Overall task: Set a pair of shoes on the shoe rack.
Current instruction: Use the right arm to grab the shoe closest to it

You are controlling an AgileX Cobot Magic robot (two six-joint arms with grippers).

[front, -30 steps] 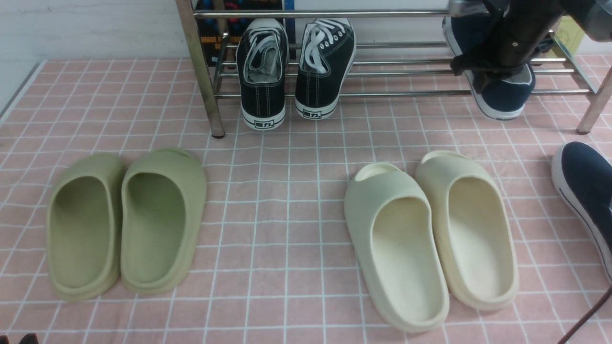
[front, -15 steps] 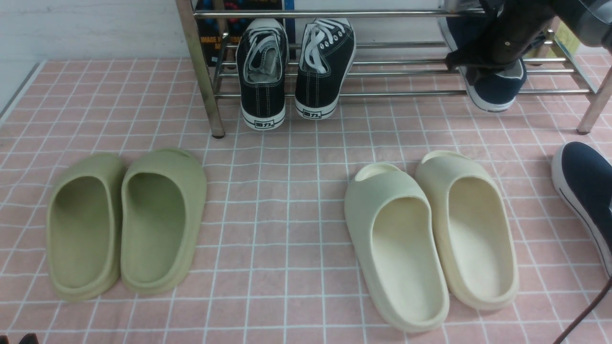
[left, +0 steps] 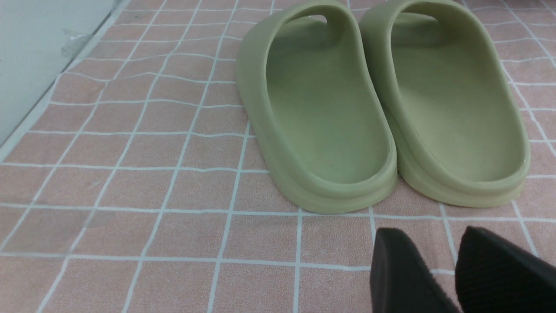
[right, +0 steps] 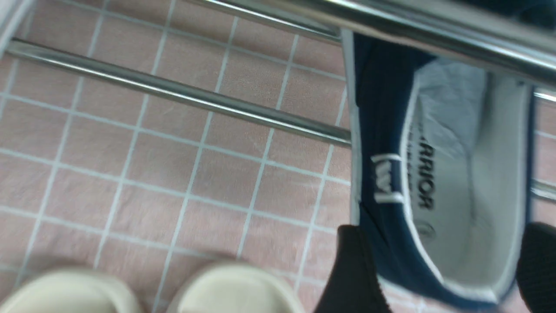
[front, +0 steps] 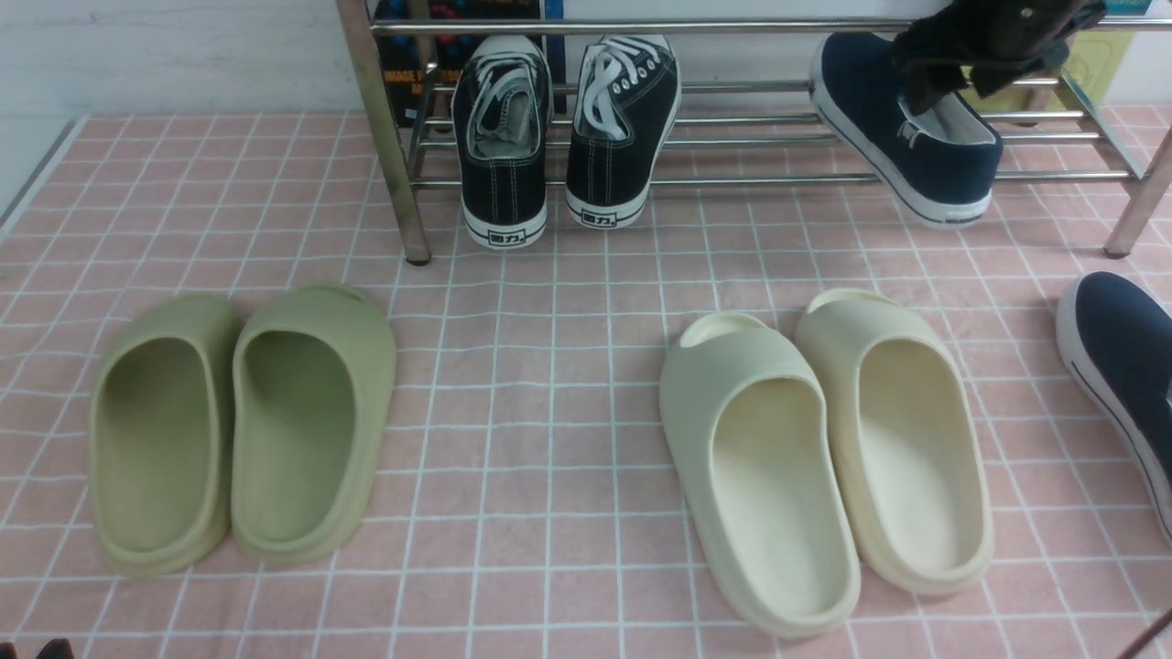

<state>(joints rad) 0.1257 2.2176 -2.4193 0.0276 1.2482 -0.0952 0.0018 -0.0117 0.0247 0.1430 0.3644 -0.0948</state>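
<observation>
One navy-blue canvas slip-on shoe [front: 902, 137] lies on my right side of the silver tubular shoe rack [front: 732, 137]; its mate [front: 1122, 375] sits on the pink checked cloth. My right gripper [right: 438, 269] is spread wide, straddling the racked shoe's heel. My left gripper [left: 456, 269] hovers slightly parted, empty.

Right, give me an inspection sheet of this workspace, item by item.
Surface: pink checked cloth, wrinkled.
Job's things: one navy slip-on shoe on the silver shoe rack, angled; second navy slip-on shoe on the cloth at the right edge.
Clutter: black lace-up sneakers on the rack; green foam slides and cream foam slides on the cloth.
Grippers: right tool open around the racked shoe's heel; left tool low, holding nothing, shut or open unclear.
Cables: a dark one at the bottom right corner.
Surroundings: white wall behind.
</observation>
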